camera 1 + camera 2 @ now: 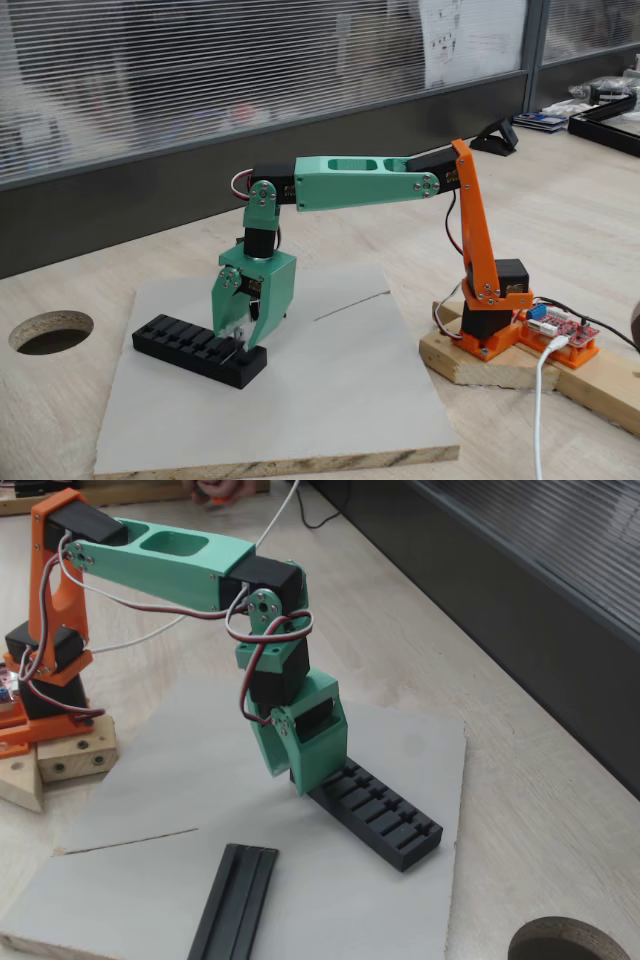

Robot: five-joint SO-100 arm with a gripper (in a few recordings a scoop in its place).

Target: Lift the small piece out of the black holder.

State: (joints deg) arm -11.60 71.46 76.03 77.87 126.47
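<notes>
The black holder [195, 349] [382, 816], a long low slotted block, lies on the grey board. My green gripper [240, 343] [300, 783] points straight down with its tips at one end of the holder, the right end in a fixed view. A pale silvery sliver shows between the jaws near their tips; it may be the small piece [237, 338], but it is too tiny to be sure. The jaws stand part open, and the frames do not show whether they pinch it.
The grey board [330, 400] [150, 790] rests on a wooden table. A narrow black rail [235, 905] lies on the board's near edge. A round hole [50, 331] [570, 940] is cut in the table. The orange arm base [490, 320] stands on a wooden block.
</notes>
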